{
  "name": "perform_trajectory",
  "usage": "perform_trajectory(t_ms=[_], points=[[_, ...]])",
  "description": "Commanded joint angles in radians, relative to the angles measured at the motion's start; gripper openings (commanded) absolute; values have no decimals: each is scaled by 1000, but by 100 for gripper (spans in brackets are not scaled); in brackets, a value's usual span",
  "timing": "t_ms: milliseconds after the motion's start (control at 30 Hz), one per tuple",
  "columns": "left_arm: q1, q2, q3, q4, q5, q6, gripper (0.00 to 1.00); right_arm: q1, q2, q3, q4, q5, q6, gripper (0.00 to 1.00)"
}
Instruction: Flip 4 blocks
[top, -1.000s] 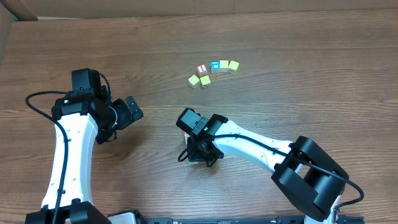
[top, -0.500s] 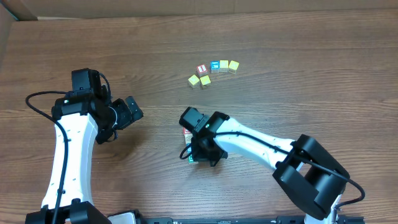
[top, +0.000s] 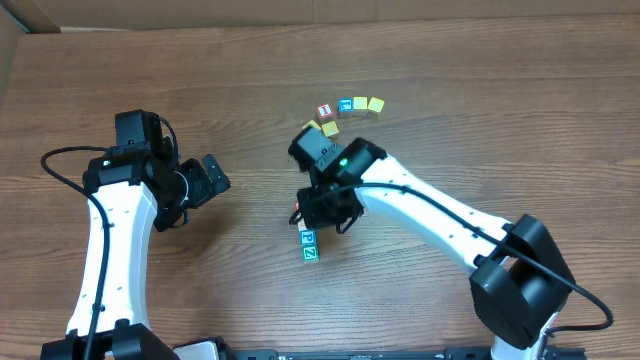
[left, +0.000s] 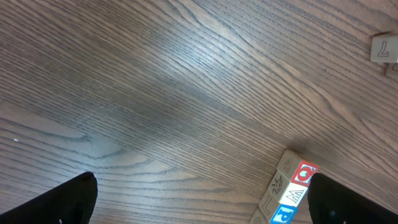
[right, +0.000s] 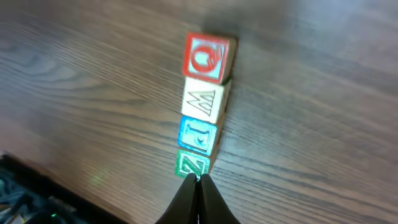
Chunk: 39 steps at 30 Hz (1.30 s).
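apparently after the flips rather than in one: right gripper (right: 199, 182) clenched shut on nothing, tip at the near edge of the green z block (right: 194, 165) in the wrist view, contact or small gap impossible to tell. four blocks in one straight touching row on the surface (top: 200, 80), just below the middle of the overhead frame: red o block (right: 208, 58) at the far end, then whitish block (right: 204, 102) with a zigzag mark, then blue p block (right: 199, 135), then the green one nearest the fingers. no judging from here how many already turned, each showing a printed face upward. next move, by the look of it: lifting away from the row and drawing back, leaving the blocks as they are; care needed not to scatter the row. right arm stretched from the lower right corner of the overhead frame up and leftward to the centre, wrist bent down over the upper end of the row, covering the red and whitish blocks there. left gripper (top: 212, 178) released, jaws wide, at the left of the frame, pointed right, well apart from the row. spare cubes (top: 361, 104) clustered above centre, just beyond the right wrist.
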Motion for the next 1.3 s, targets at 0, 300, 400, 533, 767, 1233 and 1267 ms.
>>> perform_trajectory(t_ms=[0,300,400,533,767,1233,1267], points=[[3,3,-5,1,-3,1,100,-78,-40,104,-37,63,-66,20],[3,3,-5,1,-3,1,100,-372,-39,166,-174,351,-108,100],[3,4,-5,1,-3,1,100,-484,-39,166,-200,409,-108,100],[3,4,-5,1,-3,1,100,-617,-39,166,-169,410,-107,100],[3,3,-5,1,-3,1,100,-765,-39,166,-104,409,-107,100],[3,3,-5,1,-3,1,100,-830,-39,166,-100,409,-107,100],[3,3,-5,1,-3,1,100,-830,-39,166,-100,409,-107,100]])
